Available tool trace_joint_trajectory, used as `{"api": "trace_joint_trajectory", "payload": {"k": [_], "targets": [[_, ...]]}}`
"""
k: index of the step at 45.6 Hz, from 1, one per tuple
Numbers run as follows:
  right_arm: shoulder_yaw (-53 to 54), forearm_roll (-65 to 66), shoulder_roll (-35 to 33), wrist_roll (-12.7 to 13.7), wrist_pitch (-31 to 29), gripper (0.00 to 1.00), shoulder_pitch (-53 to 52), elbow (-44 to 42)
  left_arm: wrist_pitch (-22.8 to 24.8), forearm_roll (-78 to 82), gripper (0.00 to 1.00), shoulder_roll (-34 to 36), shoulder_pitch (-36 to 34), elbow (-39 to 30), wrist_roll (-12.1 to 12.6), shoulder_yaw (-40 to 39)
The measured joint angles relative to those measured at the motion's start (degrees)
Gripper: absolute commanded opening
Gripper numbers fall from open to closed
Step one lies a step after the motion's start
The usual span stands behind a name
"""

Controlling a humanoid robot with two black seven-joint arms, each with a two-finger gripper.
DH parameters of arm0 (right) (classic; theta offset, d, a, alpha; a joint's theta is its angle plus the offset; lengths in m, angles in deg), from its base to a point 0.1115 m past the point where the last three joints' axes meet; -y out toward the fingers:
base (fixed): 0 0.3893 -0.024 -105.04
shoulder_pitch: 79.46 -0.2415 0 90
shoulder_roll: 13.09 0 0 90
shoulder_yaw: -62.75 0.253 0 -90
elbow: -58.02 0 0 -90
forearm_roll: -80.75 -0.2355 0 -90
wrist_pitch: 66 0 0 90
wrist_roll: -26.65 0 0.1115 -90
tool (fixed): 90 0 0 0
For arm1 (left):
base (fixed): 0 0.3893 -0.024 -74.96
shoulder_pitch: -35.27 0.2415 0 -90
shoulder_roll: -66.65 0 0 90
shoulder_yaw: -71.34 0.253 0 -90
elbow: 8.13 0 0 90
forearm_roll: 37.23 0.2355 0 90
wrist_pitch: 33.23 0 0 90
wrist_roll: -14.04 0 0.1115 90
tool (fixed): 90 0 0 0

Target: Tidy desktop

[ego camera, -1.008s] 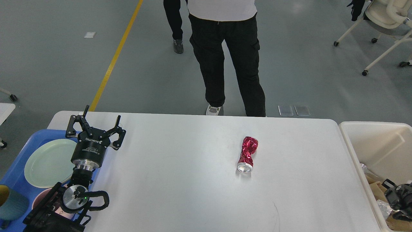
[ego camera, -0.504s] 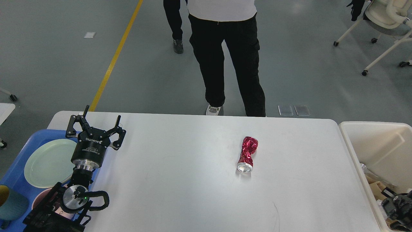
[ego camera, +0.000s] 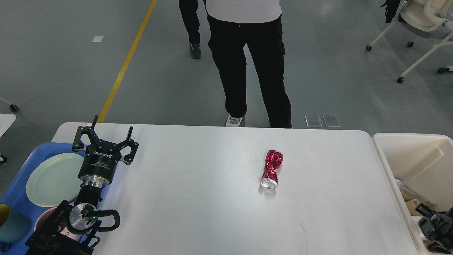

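A crushed red can [ego camera: 271, 169] lies right of centre on the desktop [ego camera: 198, 198]. The left gripper [ego camera: 105, 141] hovers, fingers spread, over the left edge beside the blue tray [ego camera: 14, 191]. The right gripper [ego camera: 433, 226] sits dark over the cream bin [ego camera: 417, 156] past the right edge.

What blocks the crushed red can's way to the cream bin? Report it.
Nothing visible does: only bare large white rectangular desktop lies between the crushed red metal can and the cream plastic bin at its right edge.

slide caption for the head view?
Crushed red can alone on the desktop; open left gripper beside blue tray, cream bin right.
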Motion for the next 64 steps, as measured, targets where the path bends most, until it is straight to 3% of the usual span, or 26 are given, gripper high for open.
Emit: {"api": "trace_joint_trajectory", "payload": {"k": [8, 18, 23, 33, 40, 55, 64], "targets": [[-0.2, 0.9, -3.7, 0.0, -1.6, 1.00, -6.1, 6.0, 0.0, 0.0, 0.96, 0.0, 0.0, 0.0, 0.0, 0.0], [-1.9, 12.7, -13.7, 0.3, -9.1, 1.00, -32.2, 33.9, 0.0, 0.0, 0.96, 0.0, 0.0, 0.0, 0.0, 0.0], [-5.8, 17.5, -14.3, 0.6, -17.8, 1.00, -46.5, 44.0, 0.0, 0.0, 0.96, 0.0, 0.0, 0.0, 0.0, 0.0], [-10.8, 18.2, -8.7, 0.7, -39.8, 1.00, -71.9, 55.5, 0.0, 0.0, 0.96, 0.0, 0.0, 0.0, 0.0, 0.0], [-10.8, 17.8, -6.8, 0.7, -49.1, 1.00, -86.6, 64.6, 0.0, 0.0, 0.96, 0.0, 0.0, 0.0, 0.0, 0.0], [-17.1, 7.0, -6.7, 0.7, -49.2, 1.00, -111.1, 84.7, 0.0, 0.0, 0.96, 0.0, 0.1, 0.0, 0.0, 0.0], [-25.2, 5.2, -1.8, 0.1, -37.5, 1.00, -116.7, 92.7, 0.0, 0.0, 0.96, 0.0, 0.1, 0.0, -0.1, 0.0]]}}
